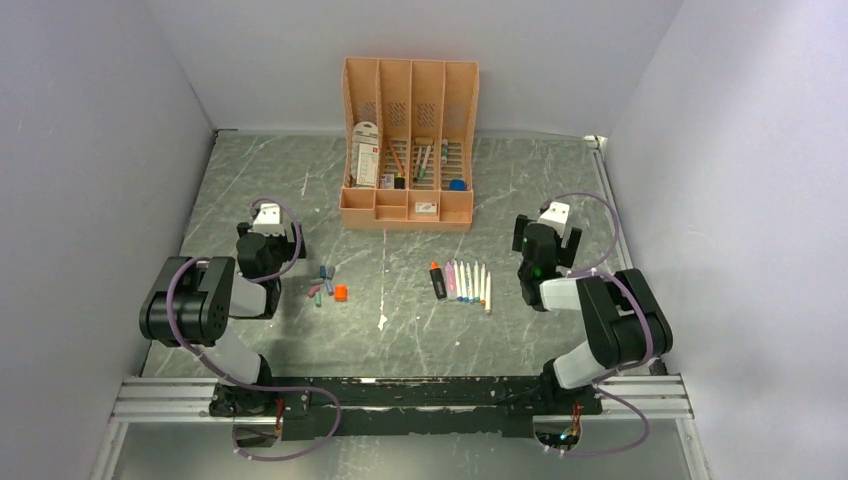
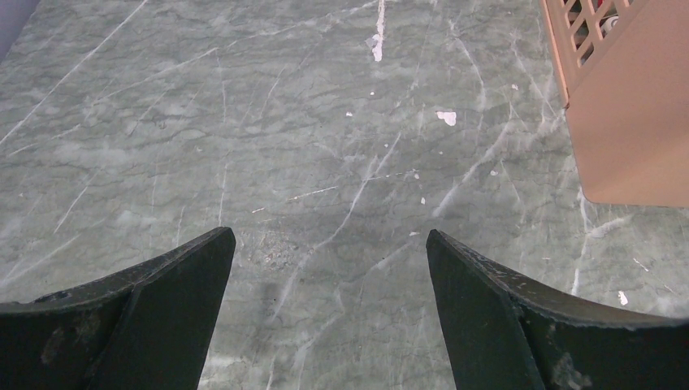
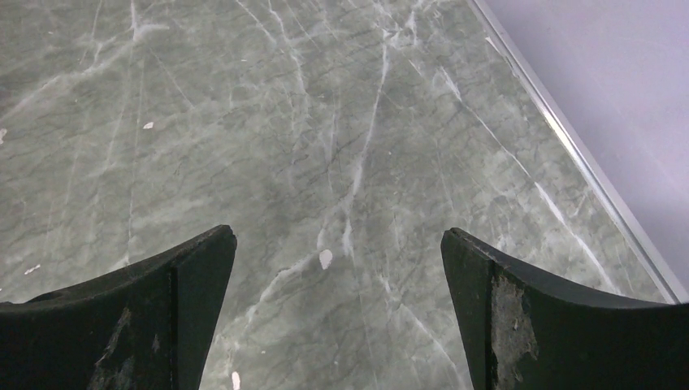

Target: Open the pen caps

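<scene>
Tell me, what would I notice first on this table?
The tall peach organizer at the back stands out most. In front of it lies a neat row of markers, with a small cluster of coloured pen caps to their left. The left gripper and right gripper flank them, both open and empty.
</scene>
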You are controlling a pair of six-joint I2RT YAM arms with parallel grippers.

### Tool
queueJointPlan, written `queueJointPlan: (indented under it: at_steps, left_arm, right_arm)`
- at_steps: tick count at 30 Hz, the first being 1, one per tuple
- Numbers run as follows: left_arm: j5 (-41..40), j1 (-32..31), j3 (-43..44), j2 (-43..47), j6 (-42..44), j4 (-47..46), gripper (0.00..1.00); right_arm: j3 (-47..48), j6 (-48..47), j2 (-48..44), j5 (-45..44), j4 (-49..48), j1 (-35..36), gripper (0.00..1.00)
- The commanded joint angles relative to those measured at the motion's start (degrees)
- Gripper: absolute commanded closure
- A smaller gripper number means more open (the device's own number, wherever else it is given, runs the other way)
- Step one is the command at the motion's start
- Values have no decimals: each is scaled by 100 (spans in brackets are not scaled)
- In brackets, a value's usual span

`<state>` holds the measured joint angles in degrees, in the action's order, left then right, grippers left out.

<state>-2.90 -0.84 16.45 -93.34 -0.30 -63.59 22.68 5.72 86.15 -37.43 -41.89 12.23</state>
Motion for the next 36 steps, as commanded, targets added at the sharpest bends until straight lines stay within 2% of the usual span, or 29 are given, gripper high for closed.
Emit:
queueJointPlan:
  at_steps: [1, 4, 8, 10, 17, 19, 20, 21, 23, 25, 36]
  left_arm:
    - [116, 21, 20, -9, 73, -304, 1]
    - [118, 19, 25, -5, 66, -295, 1]
    - [116, 23, 33, -13, 65, -294, 1]
    - [109, 23, 29, -7, 65, -290, 1]
    - [105, 15, 32, -17, 66, -286, 1]
    - [107, 18, 42, -18, 65, -278, 1]
    - [99, 14, 43, -18, 65, -281, 1]
    - [97, 14, 43, -18, 65, -289, 1]
    - [96, 12, 43, -13, 65, -277, 1]
    - [99, 14, 43, -11, 65, -277, 1]
    - [63, -19, 16, 5, 91, -312, 1]
  right_arm:
    - [-30, -130, 230, 92, -824, -133, 0]
    - [-62, -176, 295, 141, -983, -204, 0]
    - [-562, -299, 482, 363, -2282, -349, 0]
    - [-457, -224, 477, 519, -1957, -388, 0]
    - [-701, -270, 484, 1292, -2396, -613, 0]
    - [-1067, -439, 711, 1417, -3369, -640, 0]
    - [-1096, -486, 663, 1424, -3349, -602, 0]
    - [-990, -420, 571, 1566, -2932, -596, 0]
    - [-983, -529, 730, 1606, -3216, -607, 0]
    - [-899, -402, 625, 1673, -2796, -627, 0]
    - [-845, -389, 668, 1871, -2785, -752, 0]
